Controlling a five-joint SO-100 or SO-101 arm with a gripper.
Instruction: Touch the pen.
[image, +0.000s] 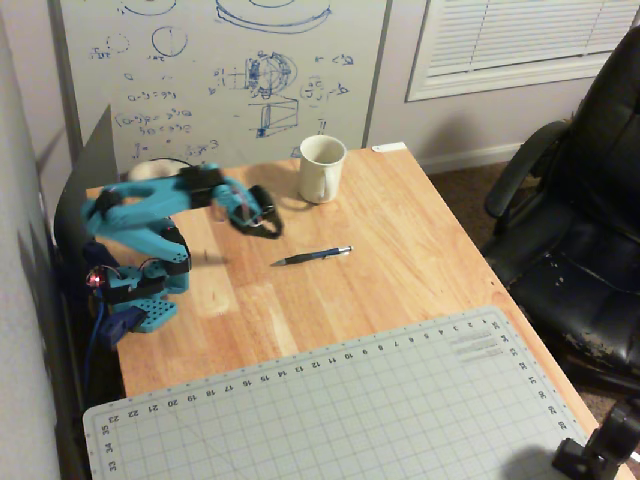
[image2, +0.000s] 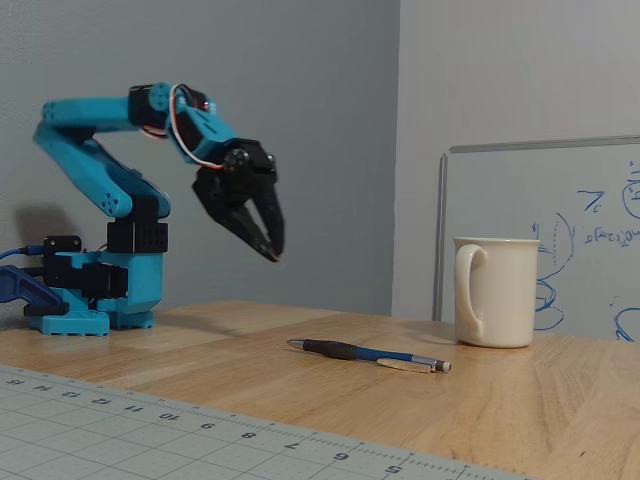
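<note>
Wooden worktop (image: 420, 250) carries: white mug (image: 322, 168); pen (image: 311, 256) in front of mug; grey cutting mat (image: 330, 410) in front of pen; arm base (image: 135, 290) left of mug in overhead view.

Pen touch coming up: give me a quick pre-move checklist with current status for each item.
1. Pen in plain sight, lying flat on the table: ok.
2. Gripper empty: ok.
3. Gripper raised clear above the table in the fixed view: ok.
4. Contact with the pen: not ok, a clear gap remains.
5. Mug away from the pen, off the descent path: ok.
6. Jaws shut enough for a single-tip touch: cannot tell, fingers look nearly together.
</note>
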